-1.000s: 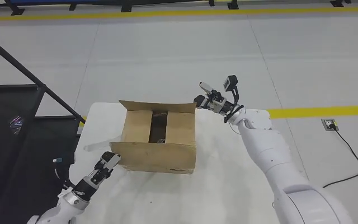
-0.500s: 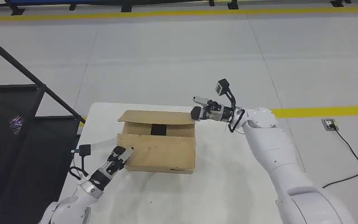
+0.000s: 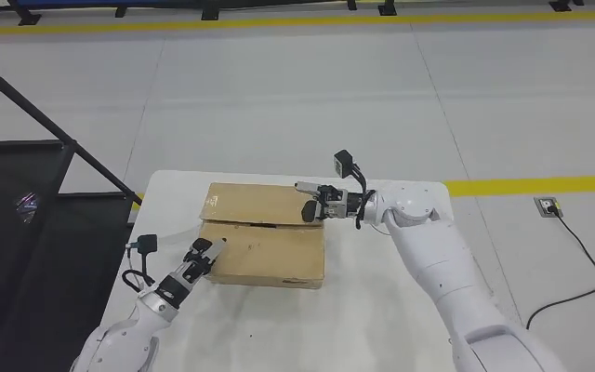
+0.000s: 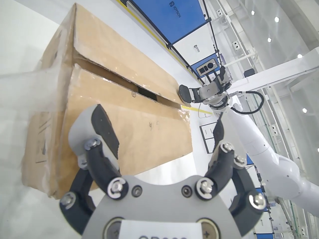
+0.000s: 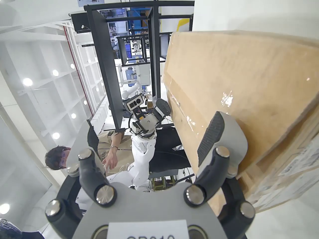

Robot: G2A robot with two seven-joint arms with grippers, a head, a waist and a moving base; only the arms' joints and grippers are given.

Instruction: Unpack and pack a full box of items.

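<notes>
Box point(image 3: 265, 244): cardboard, on the table point(image 3: 372, 307), top flaps point(image 3: 262, 200) folded down with a thin gap between them.
Left gripper point(image 3: 206, 251): jaws wide, holding nothing, at the box's near left corner.
Right gripper point(image 3: 310, 199): jaws wide, empty, one finger on the far flap's right end.
Handling: probably stiff walls and springy flaps; glossy tape patches point(image 5: 228, 98) may be slick; weight can't be judged.
Hold: likely best to pinch a flap's free edge.

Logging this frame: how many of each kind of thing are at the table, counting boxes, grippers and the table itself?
Cardboard box: 1
Grippers: 2 (left gripper, right gripper, both with fingers spread at the box's top flaps)
White table: 1
Total: 4
</notes>
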